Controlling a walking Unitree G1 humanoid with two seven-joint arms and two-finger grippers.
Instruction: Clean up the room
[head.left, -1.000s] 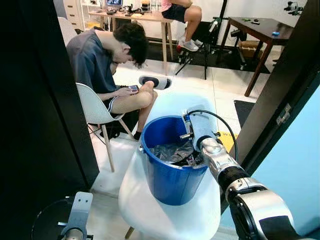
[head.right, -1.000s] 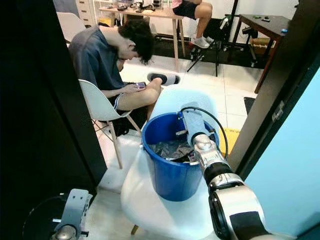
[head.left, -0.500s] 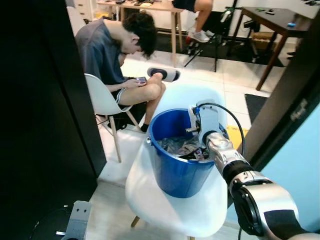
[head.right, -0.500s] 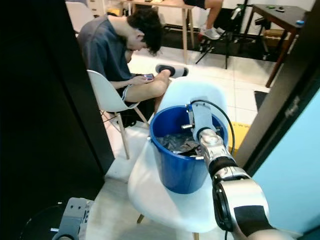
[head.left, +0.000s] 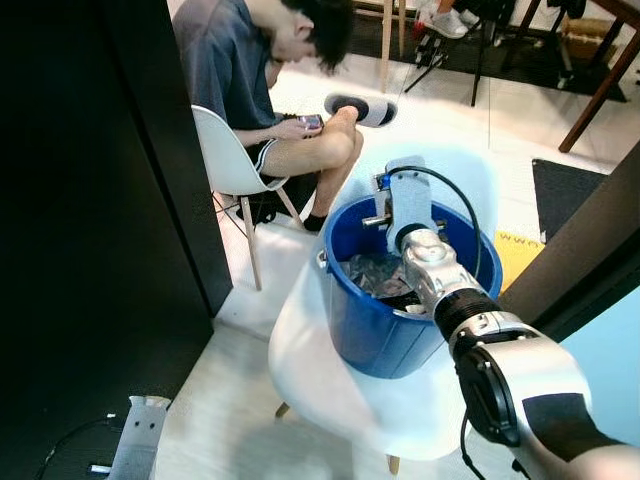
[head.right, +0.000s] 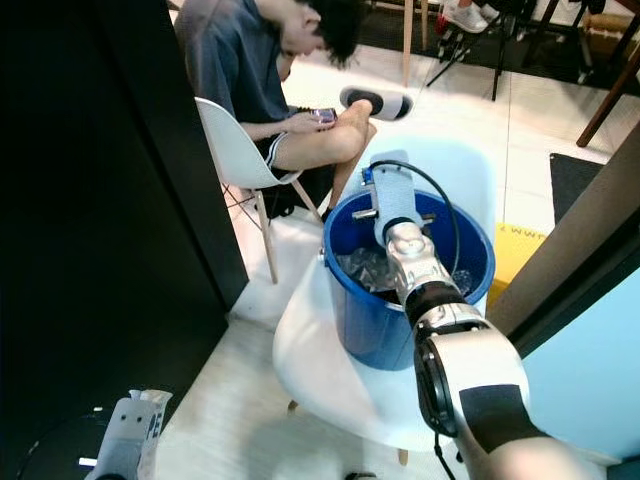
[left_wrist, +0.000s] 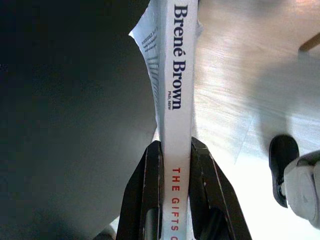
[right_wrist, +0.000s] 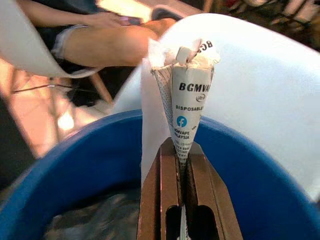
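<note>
Your right tool (right_wrist: 182, 197) is clamped on a crumpled paper wrapper (right_wrist: 187, 95), held over the blue bucket (head.left: 375, 335) standing on a white chair (head.left: 320, 380). Your left tool (left_wrist: 175, 165), low beside the dark cabinet (head.left: 100, 200), grips a white book (left_wrist: 177, 75). A seated person (head.left: 255, 80) is nearby.

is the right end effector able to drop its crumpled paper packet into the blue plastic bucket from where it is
Probably yes. The right end effector, shut on the crumpled paper packet, hangs over the open blue plastic bucket on the white chair; nothing lies between them, only trash already inside.
</note>
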